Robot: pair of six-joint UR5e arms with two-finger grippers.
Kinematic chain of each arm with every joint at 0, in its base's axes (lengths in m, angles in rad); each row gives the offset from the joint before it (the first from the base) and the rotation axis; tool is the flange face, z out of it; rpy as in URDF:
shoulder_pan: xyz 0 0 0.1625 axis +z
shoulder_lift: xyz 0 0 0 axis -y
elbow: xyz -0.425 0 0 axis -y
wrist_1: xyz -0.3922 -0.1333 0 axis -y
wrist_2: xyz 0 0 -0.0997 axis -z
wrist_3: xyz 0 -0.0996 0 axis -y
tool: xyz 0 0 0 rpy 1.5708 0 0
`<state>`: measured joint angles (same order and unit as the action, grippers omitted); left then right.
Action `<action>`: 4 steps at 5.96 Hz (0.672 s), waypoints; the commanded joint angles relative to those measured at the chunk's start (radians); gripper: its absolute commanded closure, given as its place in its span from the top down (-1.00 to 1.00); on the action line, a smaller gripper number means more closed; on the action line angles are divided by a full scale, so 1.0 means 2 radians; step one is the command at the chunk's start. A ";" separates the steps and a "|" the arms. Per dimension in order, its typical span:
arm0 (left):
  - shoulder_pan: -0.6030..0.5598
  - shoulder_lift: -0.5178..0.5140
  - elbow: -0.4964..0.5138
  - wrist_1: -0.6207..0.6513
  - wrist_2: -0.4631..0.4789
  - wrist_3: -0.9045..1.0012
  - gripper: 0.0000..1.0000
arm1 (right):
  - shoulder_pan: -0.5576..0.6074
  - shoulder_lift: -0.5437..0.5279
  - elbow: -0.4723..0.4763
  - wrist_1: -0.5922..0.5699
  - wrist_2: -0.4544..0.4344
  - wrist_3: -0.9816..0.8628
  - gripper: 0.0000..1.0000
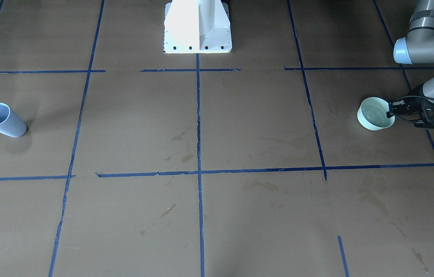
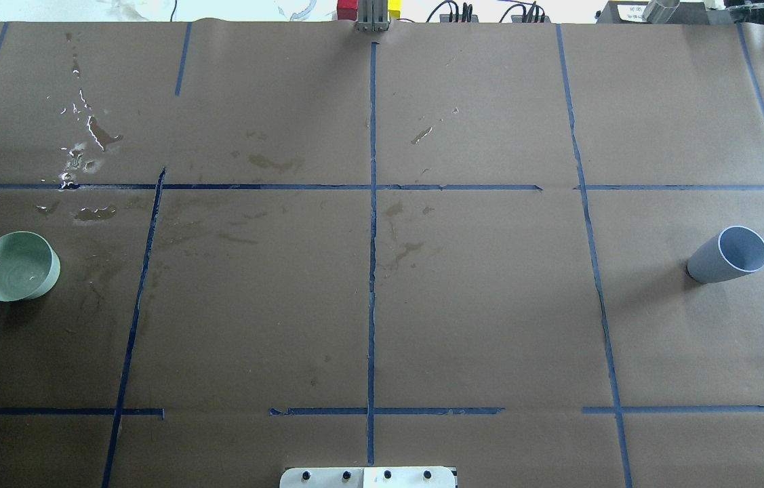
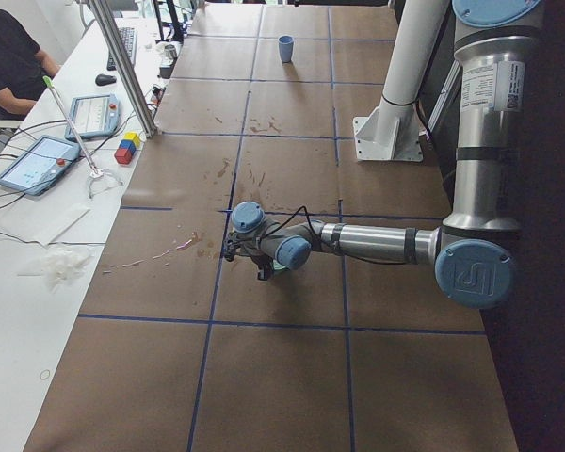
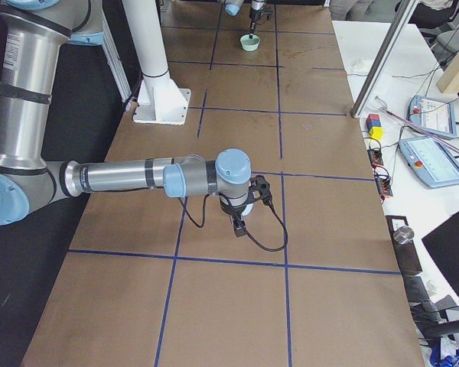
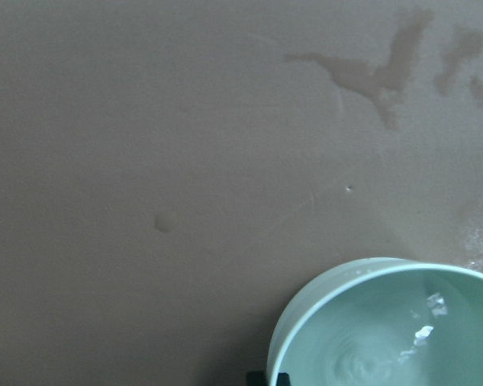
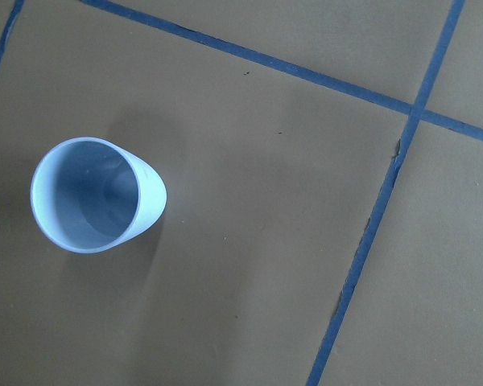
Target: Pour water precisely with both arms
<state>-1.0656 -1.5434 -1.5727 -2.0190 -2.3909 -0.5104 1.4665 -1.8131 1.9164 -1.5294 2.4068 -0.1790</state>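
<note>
Bowl (image 5: 302,330), pale green: left wrist view, lower right corner. Water (image 5: 386,346) lies inside it as a glossy, rippled sheen.

Front view: left gripper (image 1: 394,110) is clamped on the bowl's rim. Judged step: keep the rim hold while lifting. Lift level and slow so nothing slops.

Right wrist view: cup (image 6: 145,201), blue-grey, upright, no water seen inside.

Right-side view: right gripper (image 4: 239,218) well above table (image 4: 229,306); jaws open.

Overhead: bowl and cup well apart, at opposite ends.
</note>
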 commanded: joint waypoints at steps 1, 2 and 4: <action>0.001 -0.007 -0.040 -0.012 -0.032 -0.047 -1.00 | 0.000 -0.002 0.000 0.001 0.000 -0.001 1.00; 0.009 -0.020 -0.058 -0.011 -0.032 -0.080 -1.00 | 0.000 -0.005 0.000 0.001 0.000 -0.002 1.00; 0.087 -0.100 -0.083 -0.007 -0.024 -0.227 -1.00 | 0.000 -0.008 0.000 0.002 0.000 -0.001 1.00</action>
<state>-0.9662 -1.6596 -1.7226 -2.0358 -2.4459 -0.8178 1.4665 -1.8260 1.9165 -1.5267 2.4068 -0.1813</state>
